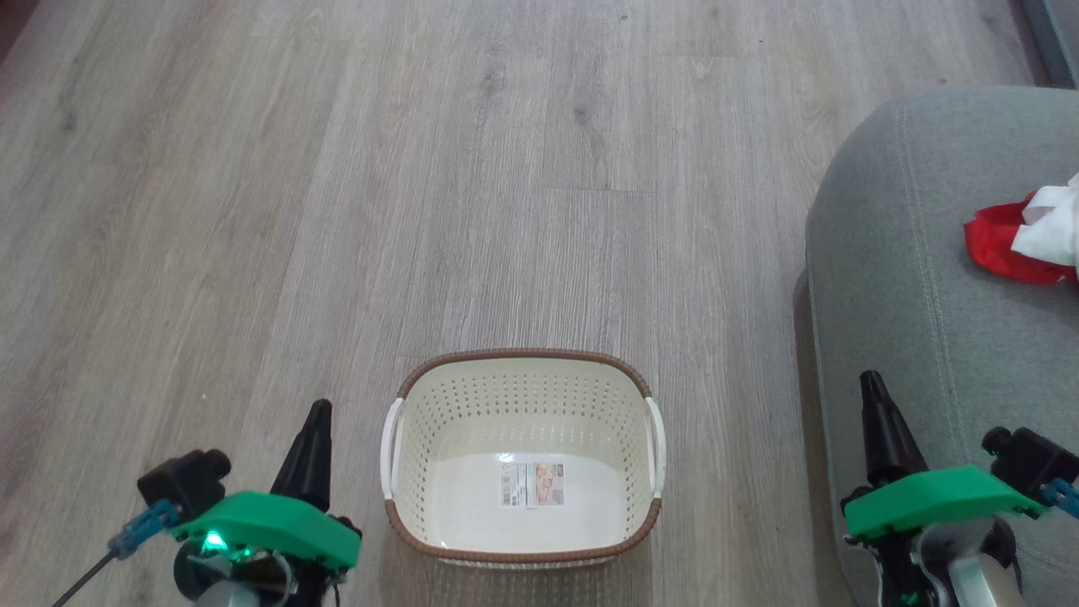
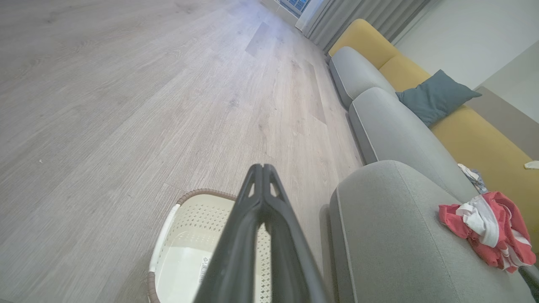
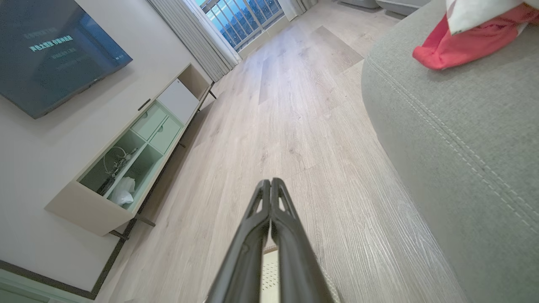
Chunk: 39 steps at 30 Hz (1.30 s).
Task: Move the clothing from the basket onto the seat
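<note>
Since the basket [image 1: 523,400] stands empty in the head view, with the clothing [image 1: 1007,244] bunched on the seat [image 1: 910,320] to its right, the job looks finished; the left gripper [image 1: 317,419] and right gripper [image 1: 873,389] flank the basket, both pinched closed on nothing. The left wrist view has the left gripper [image 2: 263,170] pointing over the basket's rim along the floor, with the red-and-white clothing [image 2: 488,233] well off to the right. The right wrist view shows the clothing [image 3: 459,46] lying back from the seat's edge, so both arms are best kept clear of it.
</note>
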Available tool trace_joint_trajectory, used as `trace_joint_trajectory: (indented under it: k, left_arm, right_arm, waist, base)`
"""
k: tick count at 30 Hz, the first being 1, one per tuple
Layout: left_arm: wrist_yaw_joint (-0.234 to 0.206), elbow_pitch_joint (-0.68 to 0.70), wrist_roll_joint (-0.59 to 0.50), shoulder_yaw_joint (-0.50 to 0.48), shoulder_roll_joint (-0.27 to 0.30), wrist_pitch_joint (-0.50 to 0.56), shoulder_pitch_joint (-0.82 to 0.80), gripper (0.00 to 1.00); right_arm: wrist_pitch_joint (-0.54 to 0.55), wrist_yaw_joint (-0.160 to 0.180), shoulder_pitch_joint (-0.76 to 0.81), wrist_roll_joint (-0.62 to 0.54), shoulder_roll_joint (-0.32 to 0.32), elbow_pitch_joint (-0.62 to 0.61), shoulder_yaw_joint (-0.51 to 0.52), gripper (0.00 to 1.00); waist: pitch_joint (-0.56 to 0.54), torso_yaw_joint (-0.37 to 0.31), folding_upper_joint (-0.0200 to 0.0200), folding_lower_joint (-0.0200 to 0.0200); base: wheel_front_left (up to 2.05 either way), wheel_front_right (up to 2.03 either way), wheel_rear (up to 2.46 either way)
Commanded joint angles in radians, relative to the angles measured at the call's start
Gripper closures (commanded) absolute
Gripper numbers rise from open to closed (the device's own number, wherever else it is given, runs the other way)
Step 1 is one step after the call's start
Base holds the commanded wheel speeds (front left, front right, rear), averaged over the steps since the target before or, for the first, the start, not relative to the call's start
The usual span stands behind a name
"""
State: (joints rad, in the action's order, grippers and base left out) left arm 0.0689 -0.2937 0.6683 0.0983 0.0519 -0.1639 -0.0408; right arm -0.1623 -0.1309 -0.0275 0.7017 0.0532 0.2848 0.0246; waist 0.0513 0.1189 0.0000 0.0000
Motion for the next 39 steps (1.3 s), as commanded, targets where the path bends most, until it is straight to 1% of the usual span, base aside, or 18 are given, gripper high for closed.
trace_joint_trajectory:
  k: [1,10,39]
  left_arm:
    - [0.011,0.036,0.016,-0.017,0.007,0.004,-0.048,1.0]
    - [0.016,0.038,0.124,-0.035,0.008,0.032,-0.05,1.0]
    - [0.032,0.042,0.42,-0.09,0.011,0.113,-0.055,1.0]
  right_arm:
    - [0.007,0.0,-0.04,0.018,0.006,-0.035,-0.001,1.0]
    - [0.035,0.0,-0.044,0.12,0.007,-0.035,0.007,1.0]
    - [0.117,0.0,-0.057,0.404,0.007,-0.037,0.032,1.0]
  waist:
    - [0.0,-0.001,0.0,0.0]
    - [-0.006,-0.014,0.0,0.0]
    - [-0.021,-0.051,0.0,0.0]
  base:
    - [0.0,0.0,0.0]
    - [0.0,0.0,0.0]
    - [0.0,0.0,0.0]
